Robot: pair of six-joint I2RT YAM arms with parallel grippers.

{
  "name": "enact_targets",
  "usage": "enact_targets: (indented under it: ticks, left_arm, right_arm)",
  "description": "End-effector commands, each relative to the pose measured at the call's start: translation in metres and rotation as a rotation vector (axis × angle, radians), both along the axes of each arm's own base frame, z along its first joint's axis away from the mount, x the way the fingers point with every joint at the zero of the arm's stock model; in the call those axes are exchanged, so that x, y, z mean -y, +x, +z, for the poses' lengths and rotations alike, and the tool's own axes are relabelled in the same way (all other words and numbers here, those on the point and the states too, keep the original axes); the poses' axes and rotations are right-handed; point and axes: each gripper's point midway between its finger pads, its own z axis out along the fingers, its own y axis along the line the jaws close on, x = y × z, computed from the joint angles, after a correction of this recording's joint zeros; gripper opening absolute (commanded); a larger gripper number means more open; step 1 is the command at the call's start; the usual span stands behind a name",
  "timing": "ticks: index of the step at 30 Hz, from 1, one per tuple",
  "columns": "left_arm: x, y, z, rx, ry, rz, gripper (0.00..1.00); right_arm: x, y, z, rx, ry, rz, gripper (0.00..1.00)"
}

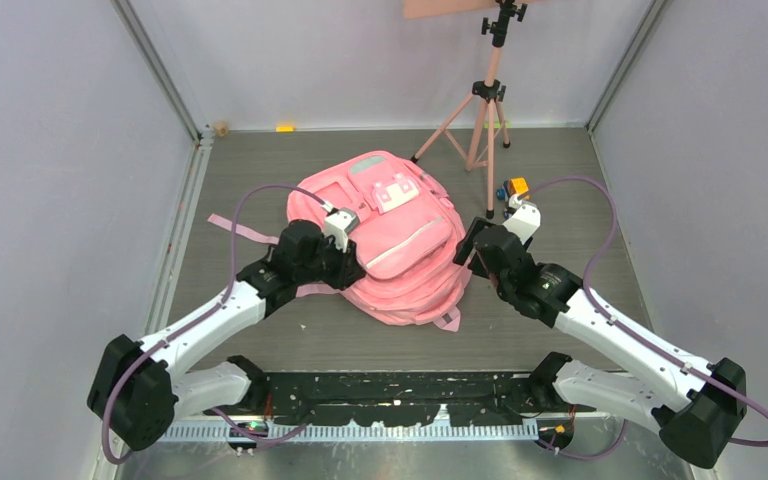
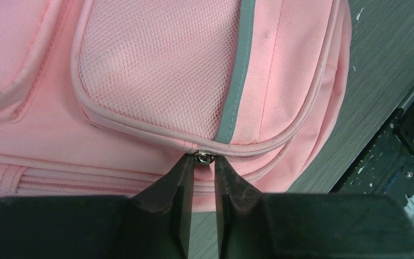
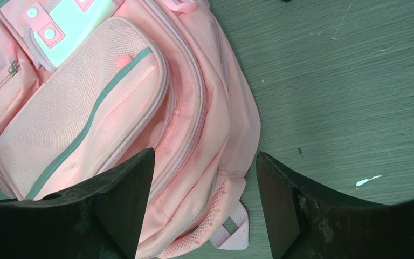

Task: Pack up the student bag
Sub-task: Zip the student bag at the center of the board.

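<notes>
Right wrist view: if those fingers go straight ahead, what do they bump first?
Probably the student bag: its pink side lies between the open right fingers, with bare table just beside it. Depth is hard to judge here.

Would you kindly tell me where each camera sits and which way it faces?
Top external: above and behind the bases, looking down at the table, bag and tripod; left arm and right arm show.
Left wrist: on the left arm, close over the bag's pocket; narrow jaws pinch its zip pull.
Right wrist: on the right arm, above the bag's edge and table; open jaws show.
Shared: all three see the bag.
</notes>
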Motion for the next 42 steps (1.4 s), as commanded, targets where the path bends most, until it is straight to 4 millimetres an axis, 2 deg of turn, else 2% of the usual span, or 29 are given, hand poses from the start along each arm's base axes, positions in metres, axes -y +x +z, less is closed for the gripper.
enact_targets:
  ticks: [1,3,6,9,14,19,26,36,37,40,42]
  left_arm:
    - [0.014,-0.002,0.004,0.016,-0.039,-0.077,0.16]
    - [0.014,-0.003,0.004,0.009,-0.036,-0.081,0.07]
    - [0.014,-0.003,0.005,0.005,-0.044,-0.072,0.0]
    - [0.013,-0.006,0.003,-0.009,-0.051,-0.07,0.0]
    - [0.014,-0.014,-0.001,-0.051,-0.065,-0.075,0.0]
    - [0.014,-0.021,-0.002,-0.082,-0.071,-0.071,0.0]
    - [0.016,-0.028,0.001,-0.1,-0.075,-0.078,0.0]
    - [0.031,-0.044,0.0,-0.136,-0.074,-0.097,0.0]
    - [0.032,-0.045,0.002,-0.137,-0.081,-0.093,0.0]
    - [0.04,-0.047,0.011,-0.139,-0.119,-0.085,0.0]
    - [0.047,-0.05,0.015,-0.146,-0.147,-0.075,0.0]
  right_arm:
    - [-0.003,0.005,0.006,0.024,0.037,-0.015,0.75]
    - [-0.004,0.005,0.006,0.022,0.041,-0.015,0.75]
    - [-0.011,0.006,0.007,0.02,0.048,0.016,0.74]
    - [-0.021,0.008,0.01,0.015,0.066,0.048,0.72]
    - [-0.043,0.011,-0.002,-0.023,0.128,0.091,0.69]
    - [-0.066,0.014,-0.004,-0.057,0.199,0.136,0.66]
    - [-0.084,0.017,-0.012,-0.075,0.261,0.164,0.66]
    - [-0.105,0.028,-0.031,-0.105,0.266,0.187,0.55]
    - [-0.105,0.028,-0.033,-0.107,0.263,0.185,0.51]
    - [-0.107,0.028,-0.046,-0.136,0.245,0.184,0.29]
    - [-0.11,0.028,-0.051,-0.149,0.246,0.19,0.19]
